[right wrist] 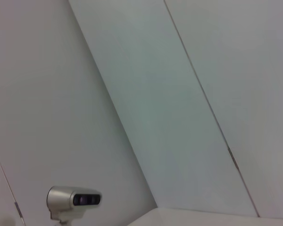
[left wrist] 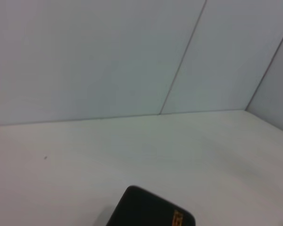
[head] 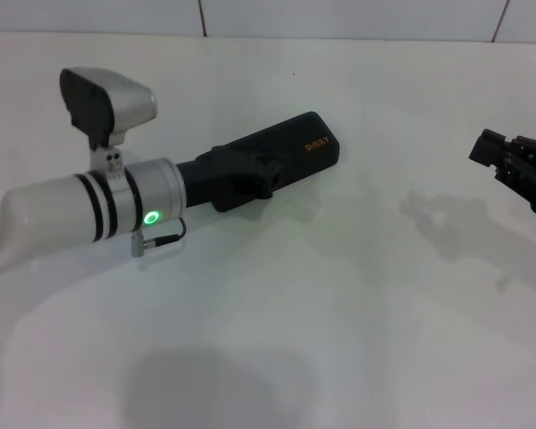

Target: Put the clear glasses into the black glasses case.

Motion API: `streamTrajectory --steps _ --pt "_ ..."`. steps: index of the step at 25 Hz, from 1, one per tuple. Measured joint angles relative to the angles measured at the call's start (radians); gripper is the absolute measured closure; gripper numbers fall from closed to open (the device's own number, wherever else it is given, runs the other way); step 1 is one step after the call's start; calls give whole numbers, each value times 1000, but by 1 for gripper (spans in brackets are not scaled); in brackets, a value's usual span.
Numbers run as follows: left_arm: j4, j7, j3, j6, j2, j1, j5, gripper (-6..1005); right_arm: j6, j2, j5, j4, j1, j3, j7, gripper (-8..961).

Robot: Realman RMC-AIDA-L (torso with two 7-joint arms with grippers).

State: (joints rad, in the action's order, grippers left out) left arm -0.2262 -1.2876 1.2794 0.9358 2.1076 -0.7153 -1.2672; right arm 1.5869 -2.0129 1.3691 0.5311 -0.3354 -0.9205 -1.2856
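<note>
The left tool (head: 250, 174) sits at the near end of the black glasses case (head: 308, 147), around ten o'clock on the white surface (head: 339, 313); whether its fingers grip or spread, I cannot tell. The case lies closed. Farther off at three o'clock, the right tool (head: 493, 154) hovers, its opening unclear.

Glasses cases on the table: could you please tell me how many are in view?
1. The black glasses case lies closed on the white table, its near end under the left gripper. Only a shadow lies faintly to its right, outside it. No other case shows.
</note>
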Motion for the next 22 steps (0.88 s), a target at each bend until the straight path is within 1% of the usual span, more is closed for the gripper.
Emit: streamTrajectory --steps 4,5,7,8,9,10,11,12,14,15,18,21,22 --pt "-1 0 0 9 0 18 2 938 -7 0 0 0 -3 0 0 790" --pt "-8 0 0 28 0 24 3 938 -7 0 0 0 -3 0 0 790" --pt "-69 18 8 120 -3 48 0 938 -5 1 0 3 1 2 0 790" --pt "-113 39 18 182 -5 71 1 938 -4 3 0 4 4 4 0 790" --pt "-194 76 37 273 -6 111 14 938 -2 4 0 3 5 4 0 790" --pt "-278 103 57 333 -6 160 34 938 -1 6 1 3 6 3 0 790" --pt "-389 130 86 397 -7 226 70 938 0 7 2 1 4 2 0 790" --pt "-485 140 114 424 -8 283 100 938 0 7 4 1 3 1 0 789" --pt "-625 147 153 437 -12 365 134 938 4 6 8 4 2 2 0 789" --pt "-671 148 164 438 -13 392 139 938 9 6 8 7 5 5 0 789" --pt "-761 147 165 437 -15 454 130 938 18 12 13 9 6 7 0 789" --pt "-759 135 140 436 -22 487 113 938 23 20 42 14 -7 4 0 788" --pt "-753 121 126 436 -26 499 99 918 26 22 59 20 -10 4 0 788"
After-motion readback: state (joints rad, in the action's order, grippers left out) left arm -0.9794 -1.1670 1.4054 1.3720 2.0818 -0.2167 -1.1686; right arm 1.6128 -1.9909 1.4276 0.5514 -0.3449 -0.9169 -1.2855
